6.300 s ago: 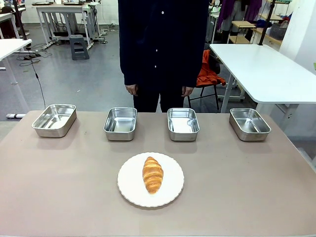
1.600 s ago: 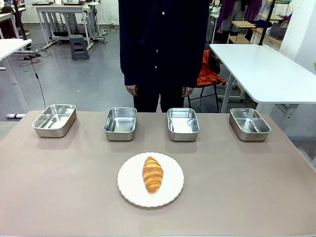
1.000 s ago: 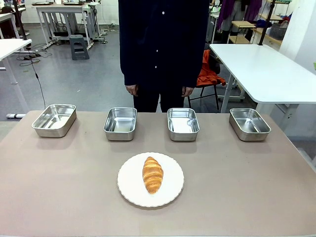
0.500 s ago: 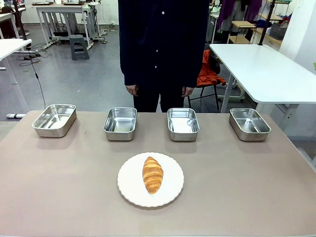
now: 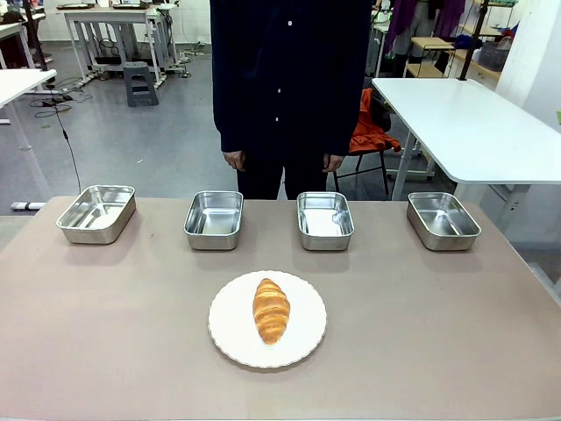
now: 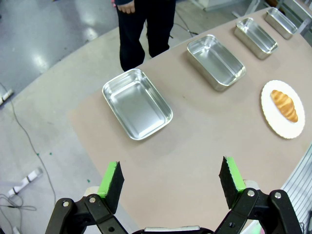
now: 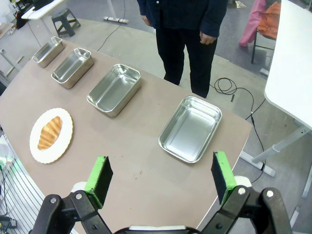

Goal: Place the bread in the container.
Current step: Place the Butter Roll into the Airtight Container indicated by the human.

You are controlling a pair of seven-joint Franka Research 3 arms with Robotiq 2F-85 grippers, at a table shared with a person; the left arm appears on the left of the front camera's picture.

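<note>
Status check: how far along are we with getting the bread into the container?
Done: nothing yet. The croissant lies on the white plate, and all four steel trays are empty. In hand: nothing; the left gripper and right gripper hang open, high over the table. Left: grasp the croissant, carry it to a tray, release.

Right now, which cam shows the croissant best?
Front view. The croissant lies near the picture's middle on the white plate, large enough to make out its ridged segments. Both wrist views show it about as large, still on the plate: near the right edge in the left wrist view, at the left in the right wrist view.
</note>
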